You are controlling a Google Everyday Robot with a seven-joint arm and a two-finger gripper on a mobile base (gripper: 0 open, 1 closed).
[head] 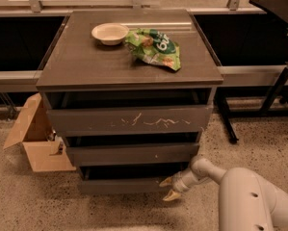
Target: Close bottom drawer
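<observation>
You are viewing the bottom drawer (pixel 119 185) at the foot of the dark cabinet (pixel 85 61), just above the speckled floor (pixel 37 206). It is sitting partly pulled out, and a dark gap is showing above its slim, plain front. The gripper (pixel 168 188) is hovering low at the right end of that front, pointing left toward it. Its two tan fingers (pixel 165 181) are standing apart with nothing between them, and you cannot tell whether the tips are touching the wood. The pale arm (pixel 240 196) is reaching in from the lower right corner. Directly above, the middle drawer (pixel 129 154) and the taller top drawer (pixel 85 121), the one bearing pale scratches, are also showing dark gaps over their fronts. On the cabinet top, a white bowl (pixel 110 33) is sitting toward the back, with a green snack bag (pixel 154 47) lying just beside it on the right. An open cardboard box (pixel 35 138) is resting on the floor against the cabinet's left side.
</observation>
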